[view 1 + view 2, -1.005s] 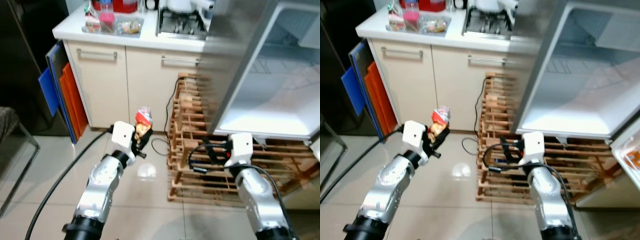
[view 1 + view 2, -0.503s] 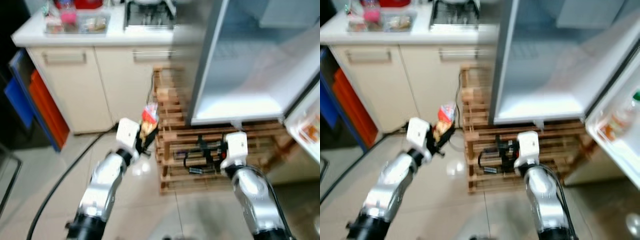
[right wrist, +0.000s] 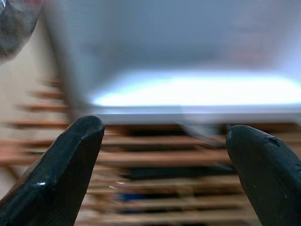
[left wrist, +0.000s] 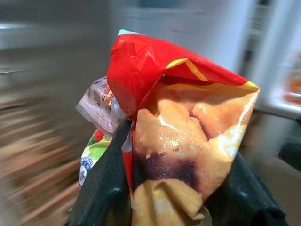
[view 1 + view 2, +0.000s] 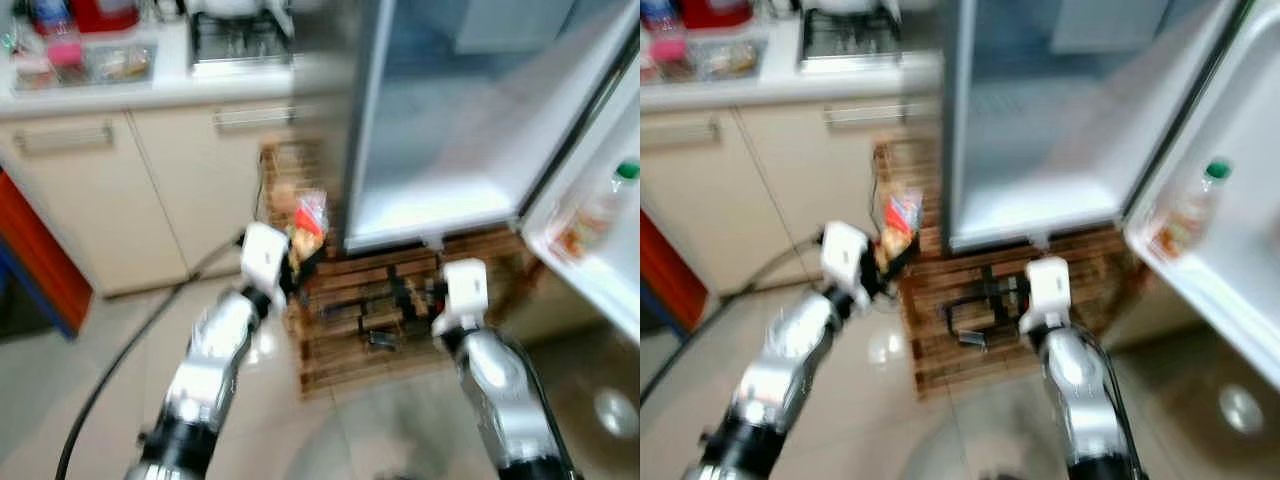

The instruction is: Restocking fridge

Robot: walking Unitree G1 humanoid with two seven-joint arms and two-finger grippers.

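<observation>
Compared with a second ago, the whole head view has swung: the cabinets and the tabletop (image 5: 150, 90) have slid to the left and the open fridge (image 5: 440, 150) now stands in the middle, with its door (image 5: 1230, 230) in sight at the right. This is the camera turning with the robot, not the things moving, and the blur in all views agrees with that. I judge that the robot is walking up to the fridge, so the carrying step is nearly over and the placing step is not yet begun. The left tool (image 5: 297, 262) is pinching a small bundle of snack packets (image 4: 178, 136), held up in front of the wooden pallet (image 5: 360, 310) on which the fridge rests; in the left wrist view a red and yellow chips bag is in front, with a pale packet and a green one behind it, clamped between the black fingers (image 4: 108, 188). The right tool (image 3: 164, 165) is spread wide with nothing between its fingers, and it points toward the lower edge of the fridge. As for containers, the fridge compartment looks bare, with a white floor; its upper part is too blurred to tell. The door shelf holds a bottle with a green cap (image 5: 1192, 205). On the tabletop there is a clear tray (image 5: 95, 65) with some small items that I cannot make out.
</observation>
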